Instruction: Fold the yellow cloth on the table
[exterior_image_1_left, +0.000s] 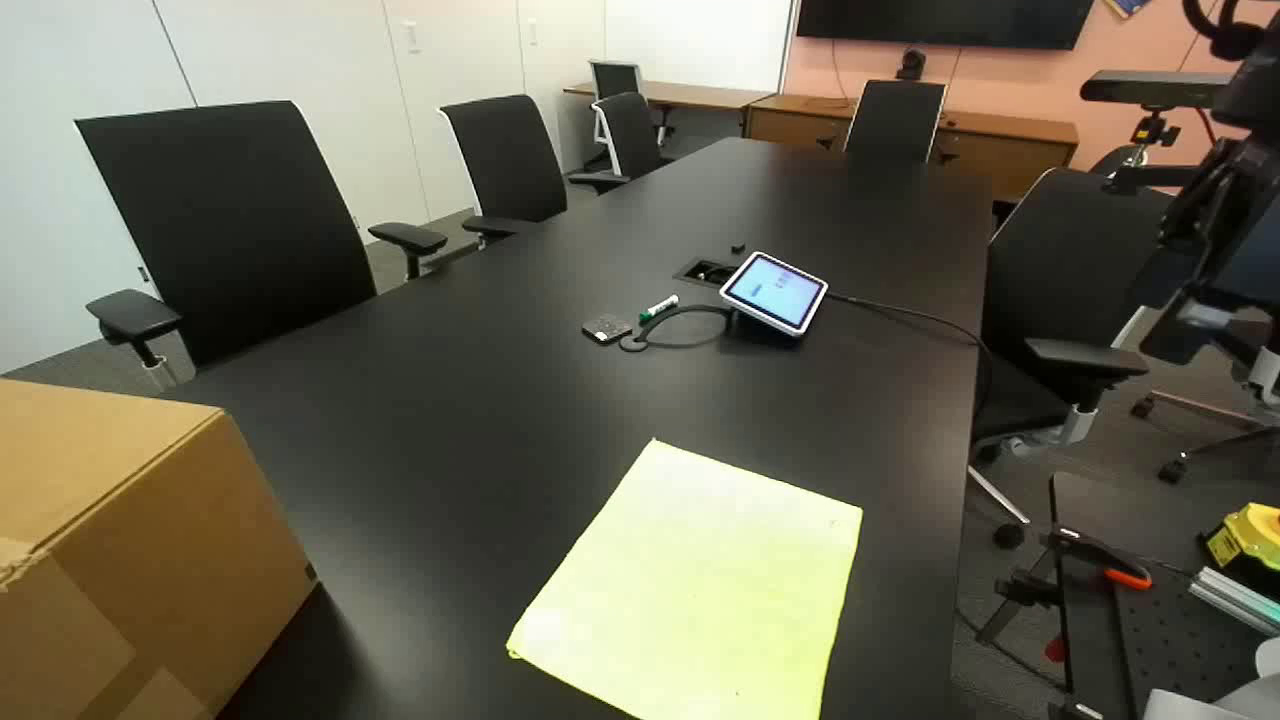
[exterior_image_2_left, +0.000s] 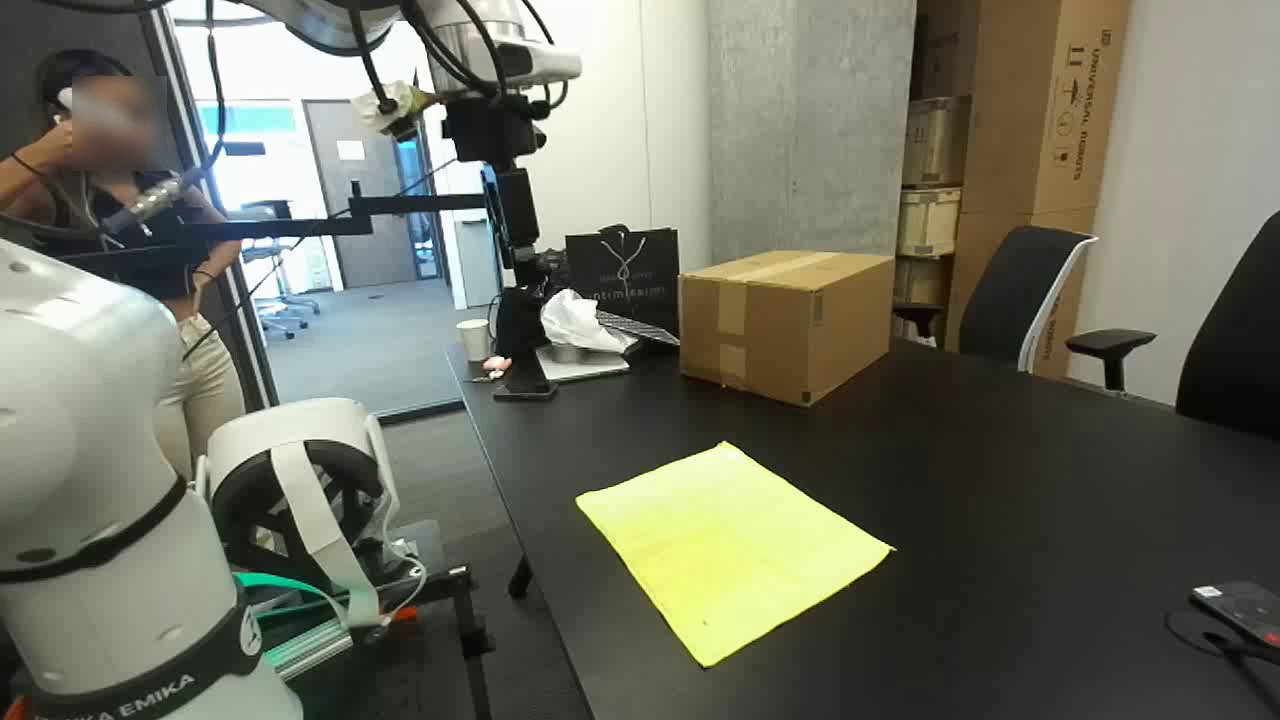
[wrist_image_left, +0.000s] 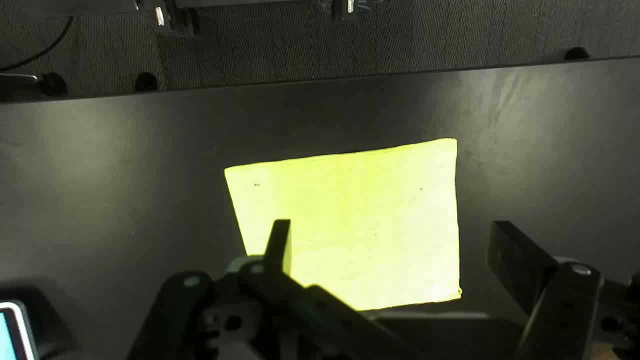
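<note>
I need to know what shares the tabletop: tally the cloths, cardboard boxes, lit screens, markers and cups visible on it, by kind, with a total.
Cloth: 1
Cardboard box: 1
Lit screen: 1
Marker: 1
Cup: 1
Total: 5

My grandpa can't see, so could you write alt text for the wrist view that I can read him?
A yellow cloth lies flat on a black table, seen past an open, empty gripper. Part of a tablet shows at the bottom left, and carpet runs along the top.
</note>
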